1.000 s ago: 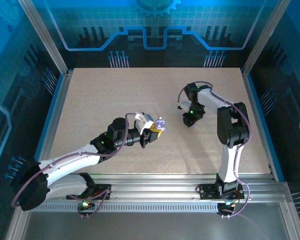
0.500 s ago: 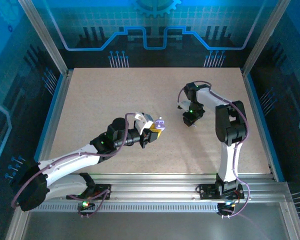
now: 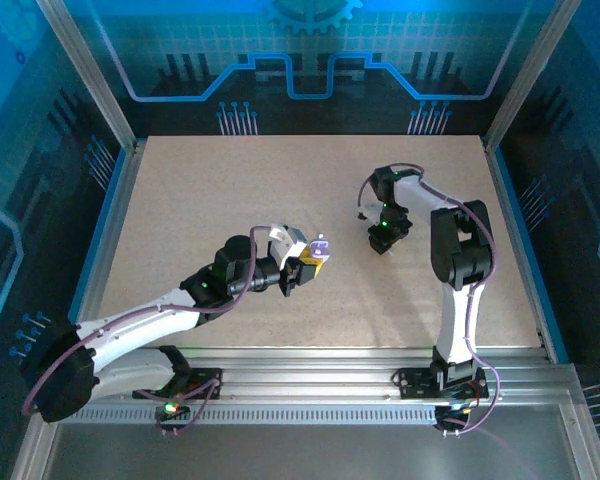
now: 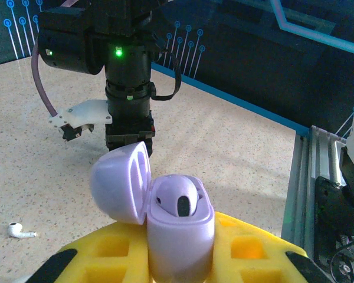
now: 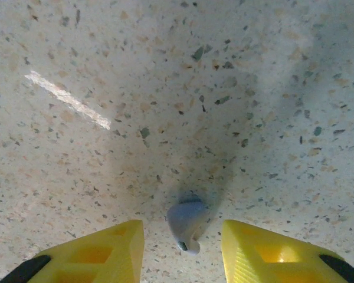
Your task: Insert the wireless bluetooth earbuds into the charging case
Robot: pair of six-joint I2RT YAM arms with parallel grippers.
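Earbud (image 5: 186,226), apparently loose, between right pincer (image 5: 178,234)

Lavender case (image 4: 180,233), lid open, clamped in L gripper (image 4: 178,259); one lavender bud (image 4: 176,197) seated inside. Loose white bud (image 4: 19,230) on table (image 4: 242,147), lower left.

Crops and occlusions
The base of the charging case (image 4: 178,236) and the rear of the left gripper (image 4: 180,242) fingers are cut off by the bottom edge of the left wrist view. The lavender earbud (image 4: 178,199) is half hidden by the case rim. The right gripper (image 5: 180,233) fingers are cropped likewise. From above, its jaws are masked by the wrist, and the loose earbud (image 5: 186,226) is too small to be resolved.
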